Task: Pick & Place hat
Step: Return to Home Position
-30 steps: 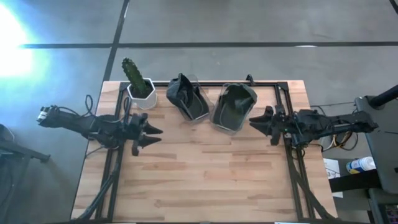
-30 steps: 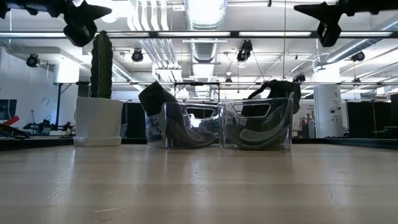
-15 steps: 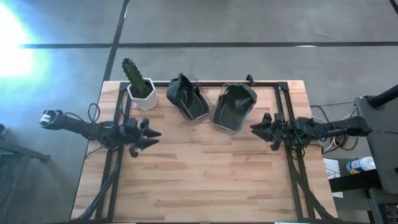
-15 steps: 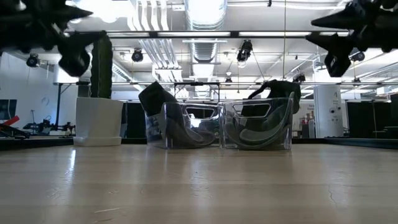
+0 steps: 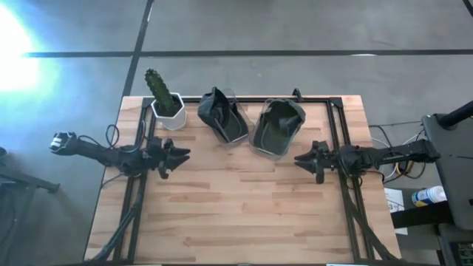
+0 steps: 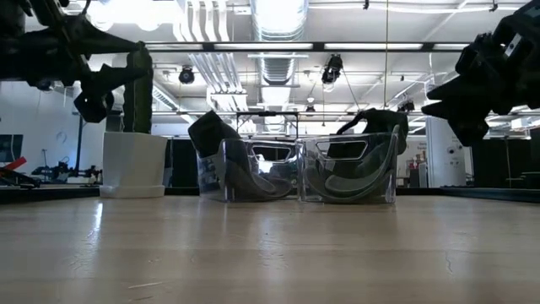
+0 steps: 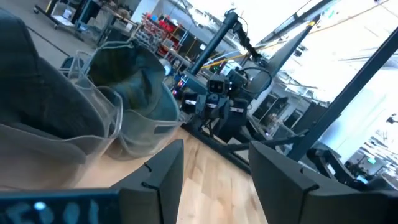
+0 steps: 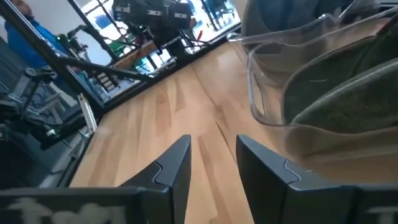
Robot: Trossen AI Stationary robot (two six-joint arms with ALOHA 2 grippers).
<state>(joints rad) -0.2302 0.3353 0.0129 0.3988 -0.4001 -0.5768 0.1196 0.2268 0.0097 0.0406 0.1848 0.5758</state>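
Observation:
Two dark hats sit in clear plastic bins at the table's far side: a dark grey hat (image 5: 219,114) in the left bin and a dark green hat (image 5: 276,125) in the right bin (image 6: 348,169). My left gripper (image 5: 185,154) hovers open near the table's left side, pointing right, level with the bins' near ends. My right gripper (image 5: 298,159) hovers open just right of the green hat's bin, pointing left. Neither holds anything. In the wrist views, the open fingers (image 7: 163,174) (image 8: 176,163) frame bare wood, with the bins off to one side.
A white pot with a green cactus (image 5: 164,100) stands at the far left corner, beside the grey hat's bin. Black frame rails (image 5: 341,140) run along both table sides. The near half of the wooden table (image 5: 236,214) has free room.
Both arms have come down from high above the table toward its surface. The left gripper has turned slightly; the right gripper has moved a little toward the near edge. The hats and bins have stayed put.

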